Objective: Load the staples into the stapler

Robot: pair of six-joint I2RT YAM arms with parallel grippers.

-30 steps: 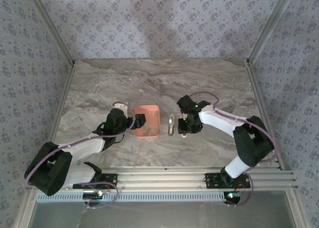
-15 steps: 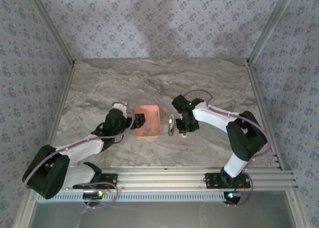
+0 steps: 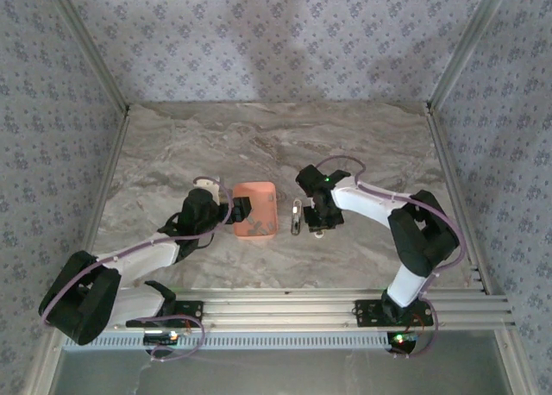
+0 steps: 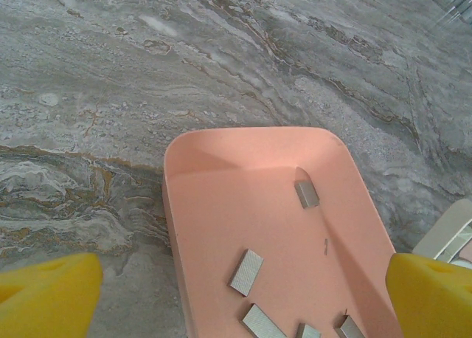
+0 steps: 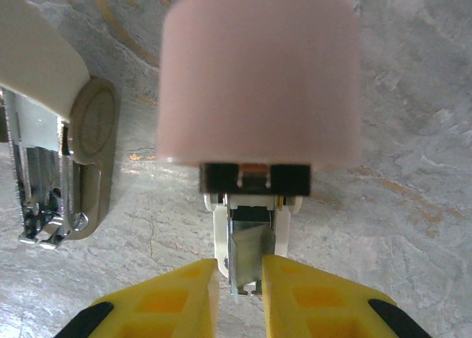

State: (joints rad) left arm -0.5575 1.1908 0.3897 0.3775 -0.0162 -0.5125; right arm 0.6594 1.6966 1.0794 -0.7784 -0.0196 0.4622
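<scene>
The stapler (image 3: 296, 216) lies on the marble just right of the salmon tray (image 3: 256, 197). In the right wrist view the stapler (image 5: 44, 198) shows a cream arm over a bright metal channel. Beside it, my right gripper (image 5: 240, 279) (image 3: 317, 222) is closing on a second, opened stapler with a blurred pink cap (image 5: 251, 246). My left gripper (image 4: 240, 301) (image 3: 240, 210) hangs open over the tray's left side, and several staples (image 4: 246, 271) lie loose in the tray (image 4: 221, 168).
Grey-veined marble table (image 3: 276, 145) with metal rails along its left and right edges and patterned walls around. Both arms reach in from the near edge.
My right gripper has slid a little left, closer to the cream stapler, and its fingers have drawn in on the pink-capped stapler. The left arm has barely moved.
</scene>
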